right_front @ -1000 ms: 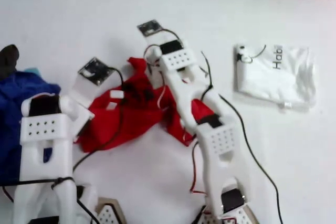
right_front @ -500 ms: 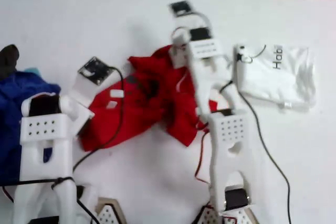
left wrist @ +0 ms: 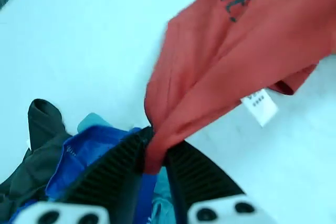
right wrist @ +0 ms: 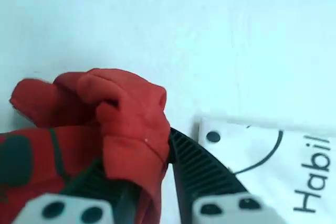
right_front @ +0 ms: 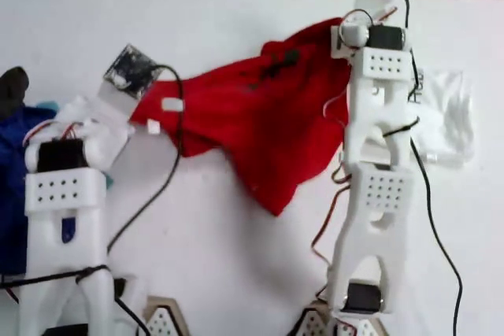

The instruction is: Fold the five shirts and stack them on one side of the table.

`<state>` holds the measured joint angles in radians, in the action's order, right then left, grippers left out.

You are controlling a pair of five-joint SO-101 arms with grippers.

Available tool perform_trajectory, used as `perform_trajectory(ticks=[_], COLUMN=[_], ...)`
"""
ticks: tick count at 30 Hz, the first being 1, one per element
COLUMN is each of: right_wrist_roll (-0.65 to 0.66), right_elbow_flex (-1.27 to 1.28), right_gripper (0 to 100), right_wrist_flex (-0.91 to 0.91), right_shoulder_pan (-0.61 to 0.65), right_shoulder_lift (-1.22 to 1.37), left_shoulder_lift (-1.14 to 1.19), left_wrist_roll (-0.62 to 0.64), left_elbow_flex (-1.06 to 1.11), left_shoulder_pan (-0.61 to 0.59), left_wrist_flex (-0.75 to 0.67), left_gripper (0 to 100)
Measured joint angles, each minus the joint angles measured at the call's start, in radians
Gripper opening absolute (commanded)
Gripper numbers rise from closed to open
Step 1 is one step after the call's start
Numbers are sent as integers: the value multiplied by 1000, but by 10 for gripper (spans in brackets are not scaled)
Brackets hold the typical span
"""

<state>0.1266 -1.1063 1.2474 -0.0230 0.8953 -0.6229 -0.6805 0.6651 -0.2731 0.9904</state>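
A red shirt [right_front: 260,120] hangs stretched between the two arms above the white table [right_front: 236,29]. My left gripper [left wrist: 156,156] is shut on one corner of the red shirt [left wrist: 236,51], at the left in the high view, with a white label dangling nearby. My right gripper [right wrist: 149,182] is shut on a bunched edge of the red shirt [right wrist: 105,114], held near the table's far edge. A folded white shirt [right_front: 449,116] with black print lies at the right, partly behind the right arm; the folded white shirt [right wrist: 273,166] shows beside the right gripper.
A heap of blue, teal and dark shirts [right_front: 16,163] lies at the left edge, under the left arm; the heap [left wrist: 68,156] sits just behind the left fingers. Black and red cables [right_front: 169,171] trail over the table's middle. The arm bases stand at the near edge.
The right arm has swung up and to the right with the shirt's edge, pulling the crumpled red shirt out into a stretched span. The left gripper has lifted slightly with its corner.
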Motion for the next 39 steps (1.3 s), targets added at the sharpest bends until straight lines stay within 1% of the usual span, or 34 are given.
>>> perform_trajectory(ticks=[5,6,10,11,17,21,26,32,39], right_wrist_roll=[0,0,0,0,0,0,0,0,0], right_elbow_flex=[-8,-8,-9,-18,-170,-253,-282,-282,-282], right_gripper=[37,63,235,247,214,214,213,213,212], right_wrist_flex=[-57,-58,-35,-15,161,227,327,480,499], right_shoulder_pan=[0,0,0,0,0,0,0,0,3], right_shoulder_lift=[91,101,115,115,110,98,75,21,-23], left_shoulder_lift=[0,0,0,0,0,0,0,0,0], left_wrist_roll=[0,0,0,0,0,26,66,66,66], left_elbow_flex=[164,199,302,321,379,379,379,379,379], left_shoulder_pan=[0,0,0,0,-2,-2,-2,-2,0], left_wrist_flex=[-158,-184,-269,-285,-334,-338,-338,-321,-290], left_gripper=[26,26,26,26,26,26,26,26,26])
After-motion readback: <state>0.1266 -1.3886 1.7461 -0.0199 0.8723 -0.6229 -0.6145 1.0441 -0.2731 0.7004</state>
